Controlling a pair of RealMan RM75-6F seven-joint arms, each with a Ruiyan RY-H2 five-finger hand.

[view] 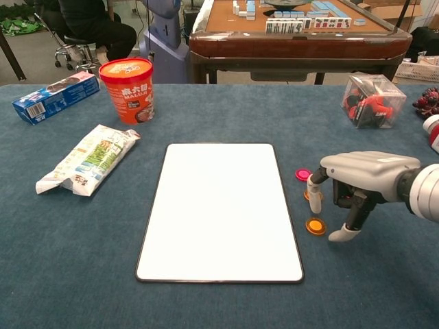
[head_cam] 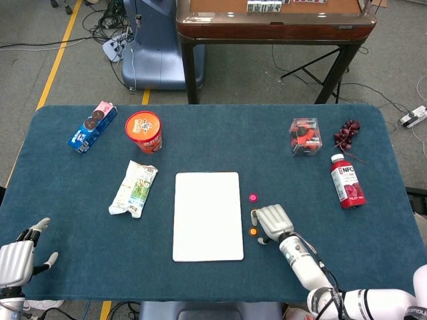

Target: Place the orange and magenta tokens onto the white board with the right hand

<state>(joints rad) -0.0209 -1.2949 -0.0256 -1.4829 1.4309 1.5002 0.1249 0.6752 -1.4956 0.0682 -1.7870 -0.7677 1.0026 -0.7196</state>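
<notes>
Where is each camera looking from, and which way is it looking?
Head view: sits high above the near edge, looking steeply down on the whole table and the floor beyond; shows the left hand at the bottom-left corner and the right hand with its forearm.
Chest view: sits lower, looking forward across the table toward another table behind; shows only the right hand.
Both share: the white board, the tokens by it, the orange cup and the right hand.
</notes>
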